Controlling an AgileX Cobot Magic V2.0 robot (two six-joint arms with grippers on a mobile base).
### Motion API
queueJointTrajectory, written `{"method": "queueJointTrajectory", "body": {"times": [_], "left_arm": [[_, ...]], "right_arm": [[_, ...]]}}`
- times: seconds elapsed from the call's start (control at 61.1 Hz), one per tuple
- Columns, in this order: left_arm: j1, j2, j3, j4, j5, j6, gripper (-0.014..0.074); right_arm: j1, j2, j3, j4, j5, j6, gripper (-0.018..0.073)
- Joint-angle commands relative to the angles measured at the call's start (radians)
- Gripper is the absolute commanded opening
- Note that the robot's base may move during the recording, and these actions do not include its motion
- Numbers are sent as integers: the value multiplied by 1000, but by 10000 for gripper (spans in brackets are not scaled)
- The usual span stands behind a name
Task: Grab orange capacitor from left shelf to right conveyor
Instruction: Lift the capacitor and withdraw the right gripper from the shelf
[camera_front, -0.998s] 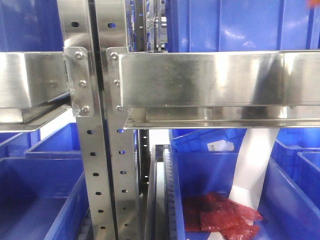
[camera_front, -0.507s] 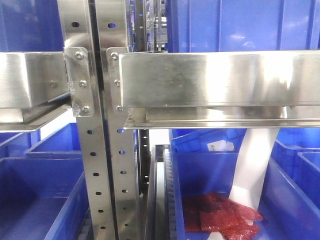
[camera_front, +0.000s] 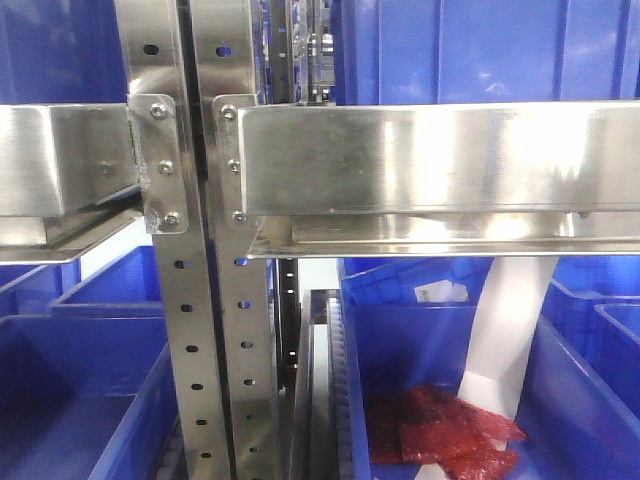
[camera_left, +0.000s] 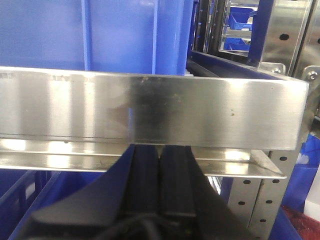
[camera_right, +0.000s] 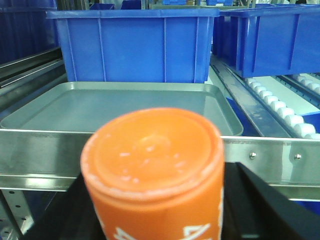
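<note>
orange capacitor (camera_right: 152, 170) appears only in right wrist view; front shows red packets (camera_front: 440, 435).

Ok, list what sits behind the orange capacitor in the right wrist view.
Behind the orange capacitor: a steel rail, then a shallow silver tray, with blue bins beyond. The capacitor covers the rail's middle stretch and the tray's near edge there.

Glare and reflections on the left shelf (camera_front: 430, 155) slid slightly rightward vs 1 s ago.
</note>
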Motion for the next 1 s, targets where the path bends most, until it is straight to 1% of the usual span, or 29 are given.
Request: {"method": "queueJointTrajectory", "body": {"times": [0.0, 0.981], "left_arm": [[0, -11, -5, -2, -90, -1, -127], [0, -11, -5, -2, -90, -1, -127]], "right_arm": [[-2, 11, -35, -4, -84, -1, 68], [-2, 11, -24, -4, -84, -1, 68]]}}
